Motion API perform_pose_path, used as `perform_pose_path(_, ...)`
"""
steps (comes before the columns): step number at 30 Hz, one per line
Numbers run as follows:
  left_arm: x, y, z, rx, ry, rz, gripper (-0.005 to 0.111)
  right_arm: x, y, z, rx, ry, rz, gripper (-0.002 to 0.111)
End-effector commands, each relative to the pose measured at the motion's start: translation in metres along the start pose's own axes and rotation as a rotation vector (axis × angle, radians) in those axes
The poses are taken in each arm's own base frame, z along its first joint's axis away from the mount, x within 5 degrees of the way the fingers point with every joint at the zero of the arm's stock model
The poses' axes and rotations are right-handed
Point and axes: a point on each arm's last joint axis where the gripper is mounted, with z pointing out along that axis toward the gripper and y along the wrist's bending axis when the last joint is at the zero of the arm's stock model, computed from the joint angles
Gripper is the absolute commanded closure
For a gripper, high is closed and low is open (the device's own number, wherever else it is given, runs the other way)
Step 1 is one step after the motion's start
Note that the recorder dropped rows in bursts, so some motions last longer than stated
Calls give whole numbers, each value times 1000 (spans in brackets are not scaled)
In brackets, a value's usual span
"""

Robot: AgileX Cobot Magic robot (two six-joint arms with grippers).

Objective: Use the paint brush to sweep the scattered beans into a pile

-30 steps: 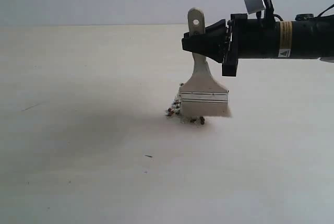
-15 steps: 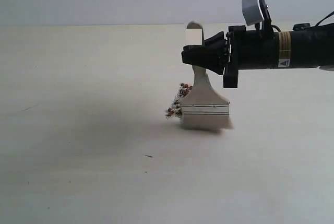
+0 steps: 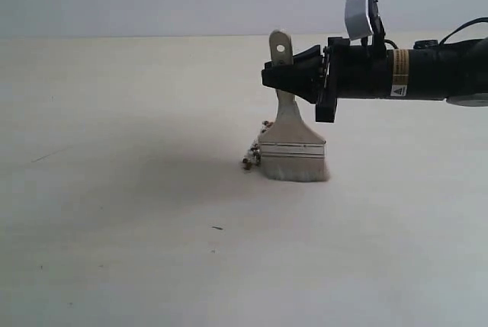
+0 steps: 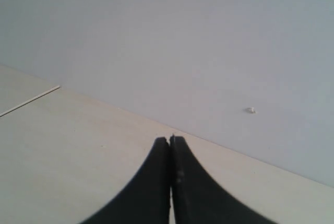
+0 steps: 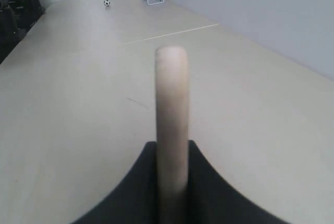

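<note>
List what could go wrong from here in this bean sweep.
1. The tiny reddish-brown beans cluster at one corner of the flat, silver-ferruled, cream-handled paint brush, so some may slip round its whitish bristles.
2. The black right tool grips the handle high, near its hole; bristle drag on the pale tabletop might pivot the brush.

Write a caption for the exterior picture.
Right gripper holds a paint brush, bristles on the table beside a small pile of beans.
</note>
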Motion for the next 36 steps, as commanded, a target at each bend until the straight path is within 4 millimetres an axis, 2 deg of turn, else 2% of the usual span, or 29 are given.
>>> perform_pose_path(1, 1, 0, 0, -2, 7, -1, 107, 1, -6, 3, 19, -8, -13, 108)
perform_pose_path(11, 1, 0, 0, -2, 7, -1, 107, -1, -4, 2, -1, 6, 27, 108)
perform_pose_path(25, 1, 0, 0, -2, 7, -1, 107, -37, 5, -5, 8, -32, 9, 108)
perform_pose_path(33, 1, 0, 0, -2, 7, -1, 107, -46, 0, -7, 69, -111, 124, 108)
perform_pose_path(36, 1, 0, 0, -2, 7, -1, 107, -42, 1, -7, 134, -178, 202, 108)
